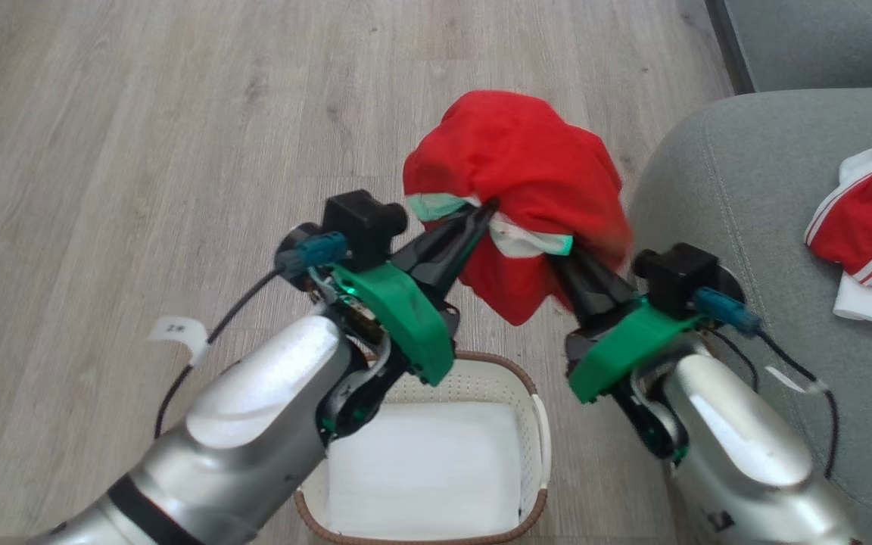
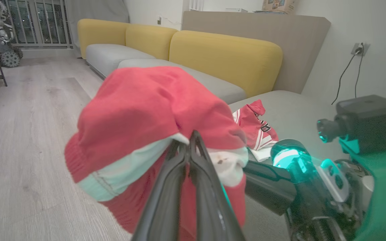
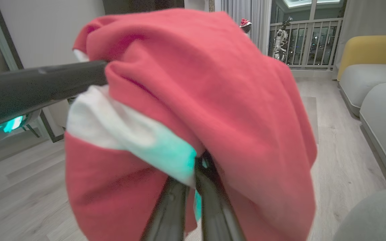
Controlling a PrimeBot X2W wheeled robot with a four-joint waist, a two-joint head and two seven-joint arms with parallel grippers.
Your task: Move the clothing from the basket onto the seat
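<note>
The red garment (image 1: 512, 159) hangs bunched in the air over the floor (image 1: 141, 151), just beyond the basket (image 1: 536, 412), whose white bottom lies bare. Its white-trimmed edge runs crosswise between the two pincers. The left gripper (image 1: 485, 210) is clenched on one end of that trim and the right gripper (image 1: 559, 256) on the other, while the rest of the cloth balloons up and over both sets of fingertips. The seat (image 1: 708, 227) lies to the robot's right of the bundle, close beside the right arm, so I judge the carry must go rightward with the right gripper leading. The jersey (image 1: 871, 219) already rests on that cushion, well apart from the held piece.
</note>
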